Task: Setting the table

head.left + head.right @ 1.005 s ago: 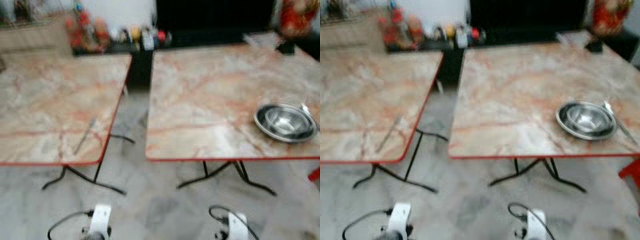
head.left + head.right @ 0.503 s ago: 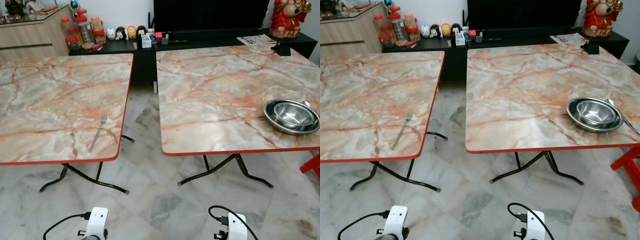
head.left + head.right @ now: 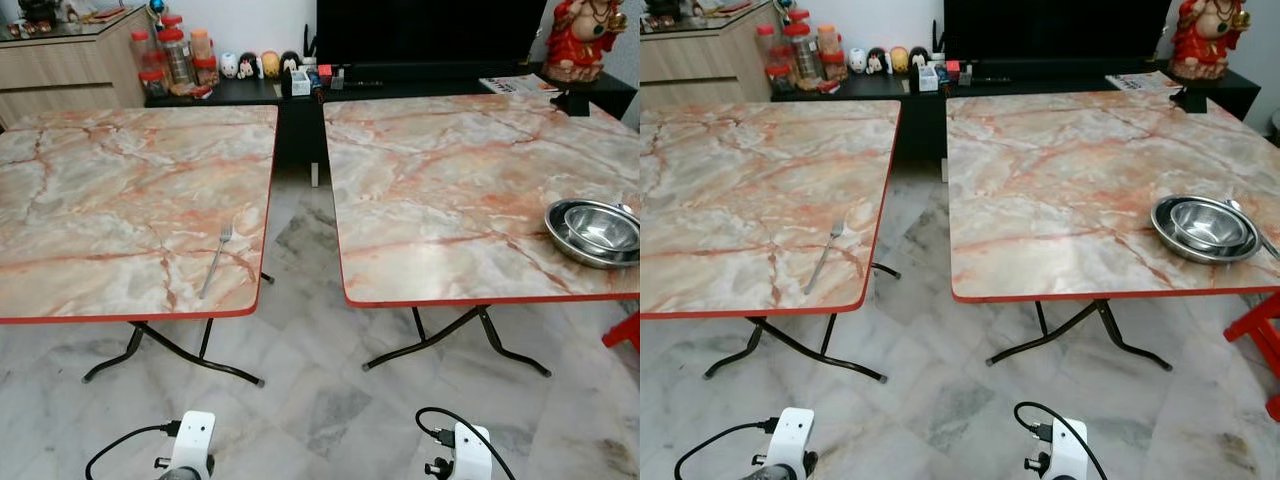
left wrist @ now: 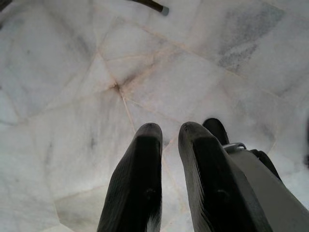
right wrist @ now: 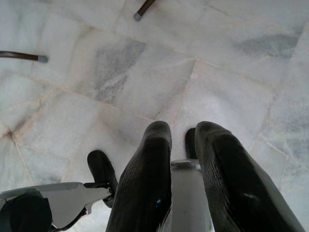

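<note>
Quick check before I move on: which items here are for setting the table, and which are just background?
For the job:
- fork near the left table's front edge
- stacked steel bowls on the right table
- spoon beside the bowls

Just lying about:
- jars and figurines on the dark cabinet
- red statue
- magazine
- red stool

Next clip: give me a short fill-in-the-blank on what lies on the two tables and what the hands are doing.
1. A lone ____ lies near the front edge of the left table.
2. The steel bowls sit on the ____ table.
3. Both hands, left hand and right hand, hang over the ____ floor.

Missing words: fork; right; marble
</note>
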You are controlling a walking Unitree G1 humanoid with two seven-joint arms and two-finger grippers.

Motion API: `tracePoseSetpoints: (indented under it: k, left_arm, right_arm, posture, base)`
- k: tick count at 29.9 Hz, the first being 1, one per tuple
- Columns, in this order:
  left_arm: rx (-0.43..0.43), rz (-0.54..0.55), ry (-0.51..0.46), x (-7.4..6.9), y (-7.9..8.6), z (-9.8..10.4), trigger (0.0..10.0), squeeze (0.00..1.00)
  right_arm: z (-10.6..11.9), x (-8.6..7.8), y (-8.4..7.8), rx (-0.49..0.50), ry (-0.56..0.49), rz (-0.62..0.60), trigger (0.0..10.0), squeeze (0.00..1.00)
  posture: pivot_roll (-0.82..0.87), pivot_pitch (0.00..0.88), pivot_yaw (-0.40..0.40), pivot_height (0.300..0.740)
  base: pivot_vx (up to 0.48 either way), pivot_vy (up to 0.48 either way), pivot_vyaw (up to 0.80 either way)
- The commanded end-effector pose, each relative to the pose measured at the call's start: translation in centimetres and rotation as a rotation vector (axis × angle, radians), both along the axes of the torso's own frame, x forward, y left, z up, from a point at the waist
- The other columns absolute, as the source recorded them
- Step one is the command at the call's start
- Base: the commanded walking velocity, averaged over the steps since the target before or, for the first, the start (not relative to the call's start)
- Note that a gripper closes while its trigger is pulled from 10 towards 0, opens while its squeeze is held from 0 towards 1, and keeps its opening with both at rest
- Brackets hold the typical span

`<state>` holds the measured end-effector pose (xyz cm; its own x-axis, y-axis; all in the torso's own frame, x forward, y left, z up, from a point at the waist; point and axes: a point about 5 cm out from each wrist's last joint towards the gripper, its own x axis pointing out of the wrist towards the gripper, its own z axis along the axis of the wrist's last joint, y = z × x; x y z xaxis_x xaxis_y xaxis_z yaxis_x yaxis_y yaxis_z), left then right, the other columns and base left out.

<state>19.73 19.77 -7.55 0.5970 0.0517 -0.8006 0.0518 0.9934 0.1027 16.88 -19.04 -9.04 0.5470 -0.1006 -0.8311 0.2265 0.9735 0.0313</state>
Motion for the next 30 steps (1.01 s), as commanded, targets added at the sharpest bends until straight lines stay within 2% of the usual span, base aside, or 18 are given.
tracePoseSetpoints:
  k: [1, 8, 30]
  left_arm:
    - [0.000, 0.002, 0.005, 0.19, 0.03, 0.08, 10.0, 0.00]
    - [0.003, 0.004, 0.006, 0.18, 0.17, 0.10, 10.0, 0.00]
    - [0.002, 0.015, -0.001, 0.40, 0.29, 0.23, 10.0, 0.00]
  right_arm:
    - [0.08, 0.12, -0.21, -0.003, -0.006, -0.023, 10.0, 0.00]
    - [-0.14, -0.32, 0.10, 0.005, 0.003, -0.030, 10.0, 0.00]
    - [-0.22, -0.31, 0.77, 0.019, 0.003, -0.030, 10.0, 0.00]
  posture:
    - [-0.08, 0.000, 0.066, 0.740]
    - [-0.07, 0.000, 0.072, 0.740]
    - [-0.06, 0.000, 0.079, 0.740]
  base:
    - [0.000, 0.334, 0.00]
    - [0.000, 0.335, 0.00]
    - [0.000, 0.480, 0.00]
